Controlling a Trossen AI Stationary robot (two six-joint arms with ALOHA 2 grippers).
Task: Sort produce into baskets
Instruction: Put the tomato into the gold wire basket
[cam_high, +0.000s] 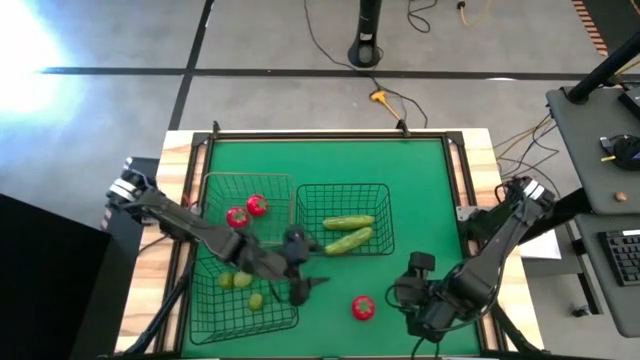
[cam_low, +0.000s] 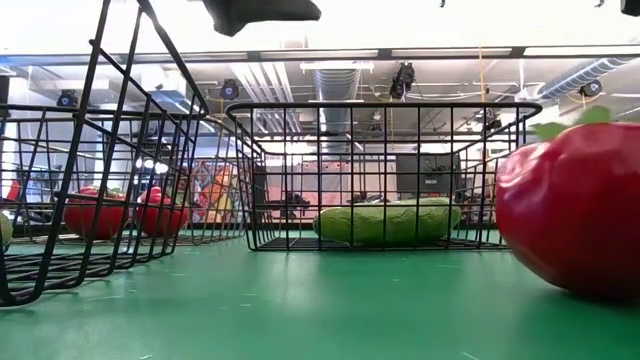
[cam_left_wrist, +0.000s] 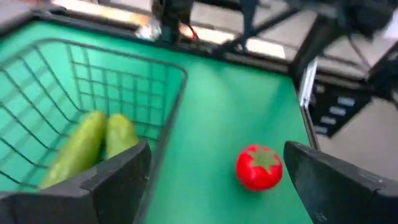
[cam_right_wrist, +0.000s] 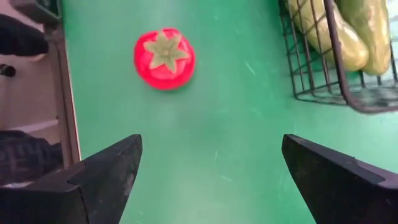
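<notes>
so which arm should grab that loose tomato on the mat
Either could, but the right looks better placed. The right gripper is open beside the tomato with bare mat between them. The left gripper, also open, is about as near, yet its arm stretches across the front basket.

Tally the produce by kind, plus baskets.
Small red round tomatoes: 3
Long green cucumbers: 2
Small round yellow-green fruits: 3
Rectangular wire-mesh baskets: 3
Total: 11
</notes>
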